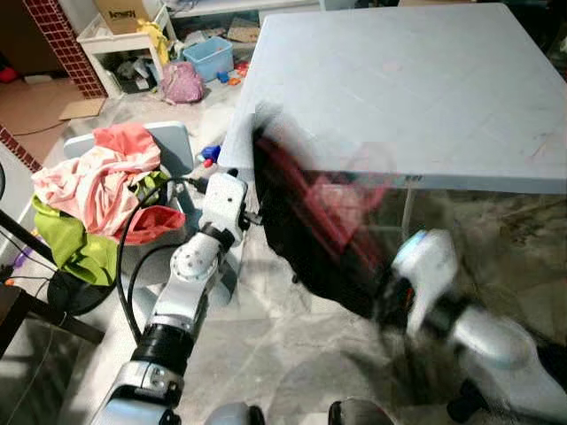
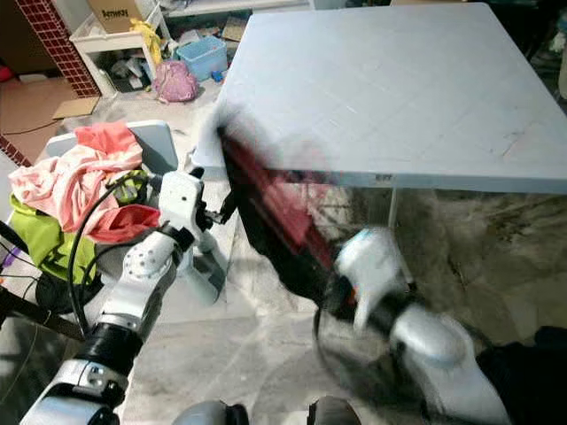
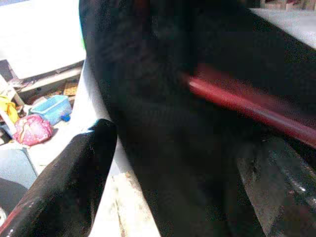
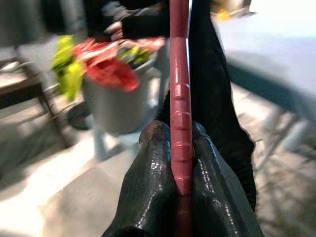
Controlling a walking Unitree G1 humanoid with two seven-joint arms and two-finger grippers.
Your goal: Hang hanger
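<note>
the right gripper (image 4: pixel 180 163) is clenched on one red hanger (image 4: pixel 178 74), both black fingers (image 4: pixel 153 168) pressed to its bar. one dark garment (image 1: pixel 306 239) drapes from it, a smear through the middle of the head views, low against the near edge of the one pale table (image 1: pixel 399 80). it seems carried by the bar so the cloth hangs free, likely on its way to somewhere it can hang. the left gripper (image 2: pixel 215 215) sits left of centre, right beside the garment, perhaps steadying it; i cannot tell how its fingers stand. at middle left, one grey basket (image 1: pixel 173 140) is heaped with pink, green and red clothes (image 1: pixel 97 190).
</note>
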